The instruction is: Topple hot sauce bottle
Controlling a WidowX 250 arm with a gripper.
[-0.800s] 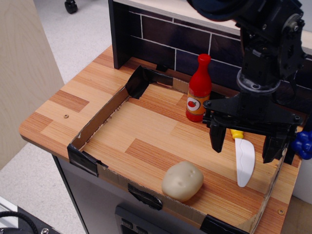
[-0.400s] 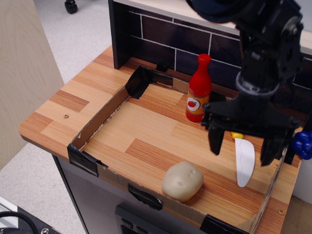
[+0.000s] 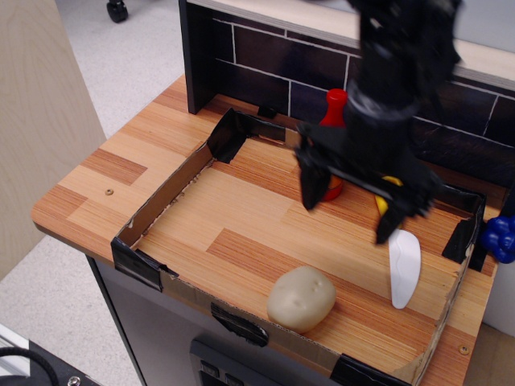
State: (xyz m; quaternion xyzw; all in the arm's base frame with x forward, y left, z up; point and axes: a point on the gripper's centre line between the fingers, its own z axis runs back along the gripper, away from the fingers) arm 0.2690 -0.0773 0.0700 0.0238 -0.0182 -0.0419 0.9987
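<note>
The hot sauce bottle (image 3: 334, 108) stands upright at the back of the cardboard-walled tray, mostly hidden behind my gripper; only its red cap, neck and a bit of the base show. My black gripper (image 3: 350, 209) hangs open in front of the bottle, its left finger (image 3: 310, 186) overlapping the bottle's lower body and its right finger (image 3: 394, 215) over the knife's yellow handle. Nothing is held between the fingers.
A white toy knife (image 3: 404, 265) with a yellow handle lies right of centre. A beige toy potato (image 3: 301, 298) sits near the tray's front wall (image 3: 233, 318). A dark tiled backsplash (image 3: 257, 56) rises behind. A blue object (image 3: 500, 238) is at the right edge.
The gripper has moved left and slightly back, from beside the knife to directly in front of the bottle, now covering most of it. The bottle still stands upright.
</note>
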